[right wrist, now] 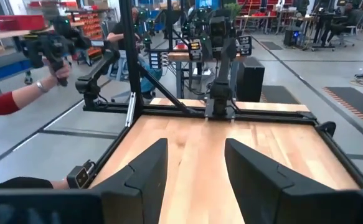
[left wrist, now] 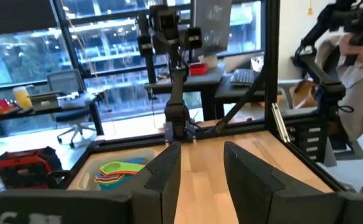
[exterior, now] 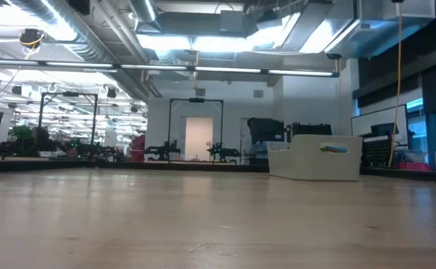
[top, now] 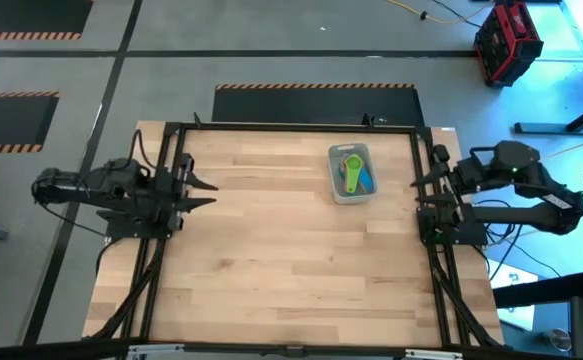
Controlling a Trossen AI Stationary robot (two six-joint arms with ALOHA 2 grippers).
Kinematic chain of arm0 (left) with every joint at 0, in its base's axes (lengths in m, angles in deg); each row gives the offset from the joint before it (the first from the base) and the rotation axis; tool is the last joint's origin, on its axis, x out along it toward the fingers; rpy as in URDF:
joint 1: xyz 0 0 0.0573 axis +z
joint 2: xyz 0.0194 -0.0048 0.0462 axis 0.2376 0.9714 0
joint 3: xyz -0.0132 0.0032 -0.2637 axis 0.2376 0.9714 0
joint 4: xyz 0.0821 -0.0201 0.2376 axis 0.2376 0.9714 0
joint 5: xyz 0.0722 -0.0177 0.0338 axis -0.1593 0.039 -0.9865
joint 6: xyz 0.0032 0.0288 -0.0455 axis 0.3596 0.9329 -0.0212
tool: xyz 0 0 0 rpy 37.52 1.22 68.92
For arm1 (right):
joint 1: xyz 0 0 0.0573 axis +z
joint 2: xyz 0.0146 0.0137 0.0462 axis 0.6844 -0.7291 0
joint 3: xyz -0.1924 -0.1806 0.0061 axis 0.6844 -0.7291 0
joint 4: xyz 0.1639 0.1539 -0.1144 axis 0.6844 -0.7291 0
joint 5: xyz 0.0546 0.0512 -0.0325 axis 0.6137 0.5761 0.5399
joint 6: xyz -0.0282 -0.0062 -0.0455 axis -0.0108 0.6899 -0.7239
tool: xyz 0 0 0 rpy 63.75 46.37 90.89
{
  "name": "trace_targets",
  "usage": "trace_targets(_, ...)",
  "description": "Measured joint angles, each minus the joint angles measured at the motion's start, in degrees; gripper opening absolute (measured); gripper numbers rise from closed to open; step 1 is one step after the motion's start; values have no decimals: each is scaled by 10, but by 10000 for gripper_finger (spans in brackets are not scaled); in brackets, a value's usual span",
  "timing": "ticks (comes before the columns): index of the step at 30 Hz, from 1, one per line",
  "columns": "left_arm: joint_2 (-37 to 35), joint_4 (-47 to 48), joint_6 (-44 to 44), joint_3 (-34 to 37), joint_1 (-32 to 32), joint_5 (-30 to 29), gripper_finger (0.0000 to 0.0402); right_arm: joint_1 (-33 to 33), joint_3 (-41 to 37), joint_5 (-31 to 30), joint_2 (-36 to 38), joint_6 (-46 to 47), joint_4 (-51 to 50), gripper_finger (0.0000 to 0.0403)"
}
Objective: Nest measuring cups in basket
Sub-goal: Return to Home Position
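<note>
Left pincer [left wrist: 201,149] and right pincer [right wrist: 195,143] hover, both partly open, at opposite surface [top: 271,260] edges. Far right, the basket [top: 351,200] holds nested measuring cups [top: 350,172], green on top.

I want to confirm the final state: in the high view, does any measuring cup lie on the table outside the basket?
No, every measuring cup in sight lies stacked inside the basket.
</note>
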Motion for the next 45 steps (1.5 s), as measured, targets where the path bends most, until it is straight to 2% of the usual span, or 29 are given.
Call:
trace_targets(8, -133, -18, 0, 111, 0, 0, 115, 0, -87, 0, 78, 22, 43, 165)
trace_targets(15, -220, -18, 1, 169, 0, 0, 115, 0, -134, 0, 125, 34, 75, 165)
trace_targets(23, -218, -23, 3, 207, 0, 0, 115, 0, -176, 0, 166, 49, 92, 165)
trace_targets(37, -219, -62, 5, 265, 1, -28, 115, 0, -310, 0, 215, 51, 177, 165)
trace_targets(45, -219, -61, 5, 283, 1, -29, 115, 0, -400, 0, 224, 49, 295, 165)
